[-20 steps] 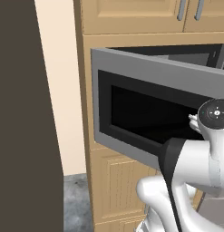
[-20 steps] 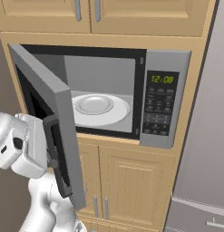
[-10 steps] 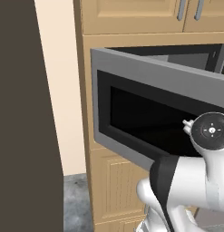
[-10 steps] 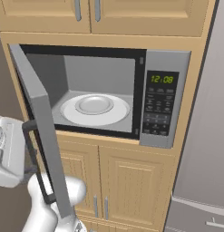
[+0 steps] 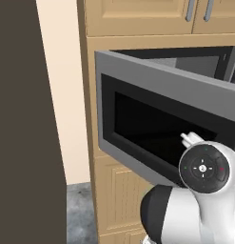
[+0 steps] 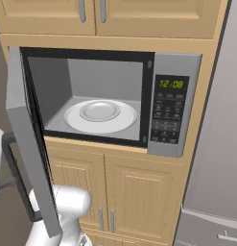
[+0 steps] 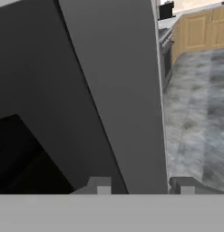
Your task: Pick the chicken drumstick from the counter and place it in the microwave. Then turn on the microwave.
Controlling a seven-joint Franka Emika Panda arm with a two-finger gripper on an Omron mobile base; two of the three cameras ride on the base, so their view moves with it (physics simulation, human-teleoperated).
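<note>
Microwave (image 6: pixel 139 96) door (image 6: pixel 29 144) standing open, white turntable (image 6: pixel 100 115) holding a plate inside.
Gripper (image 7: pixel 143 185) fingers sitting parted either side of the door's handle, apparently not squeezing it; drumstick's place: cannot tell.

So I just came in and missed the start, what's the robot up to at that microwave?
The microwave's door is swung wide open, and the arm's gripper sits right at the door's handle, its fingertips either side of it. Inside the microwave, the white turntable holds a plate. No drumstick can be seen.
</note>
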